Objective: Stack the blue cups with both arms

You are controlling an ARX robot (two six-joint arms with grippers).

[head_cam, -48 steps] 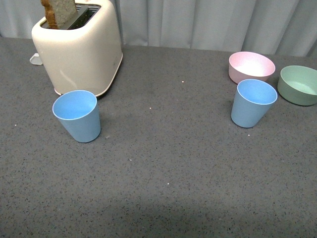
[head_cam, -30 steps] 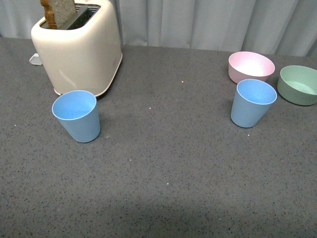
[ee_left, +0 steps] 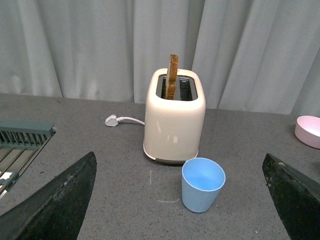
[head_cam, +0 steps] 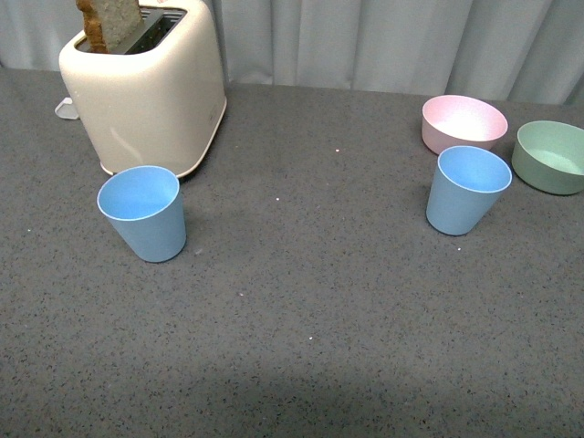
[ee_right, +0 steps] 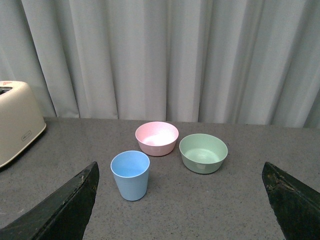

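Observation:
Two light-blue cups stand upright and apart on the grey table. The left cup [head_cam: 144, 213] stands just in front of the toaster; it also shows in the left wrist view [ee_left: 202, 184]. The right cup [head_cam: 465, 190] stands in front of the pink bowl; it also shows in the right wrist view [ee_right: 130, 175]. Neither arm shows in the front view. My left gripper [ee_left: 182, 200] is open, its black fingers [ee_left: 55, 205] spread wide, well short of the left cup. My right gripper [ee_right: 180, 202] is open and empty, well short of the right cup.
A cream toaster [head_cam: 146, 87] with a slice of bread [head_cam: 109, 23] stands at the back left, its plug [ee_left: 112, 120] beside it. A pink bowl [head_cam: 464, 122] and a green bowl [head_cam: 550, 156] stand at the back right. A rack [ee_left: 22, 145] lies left. Curtains hang behind.

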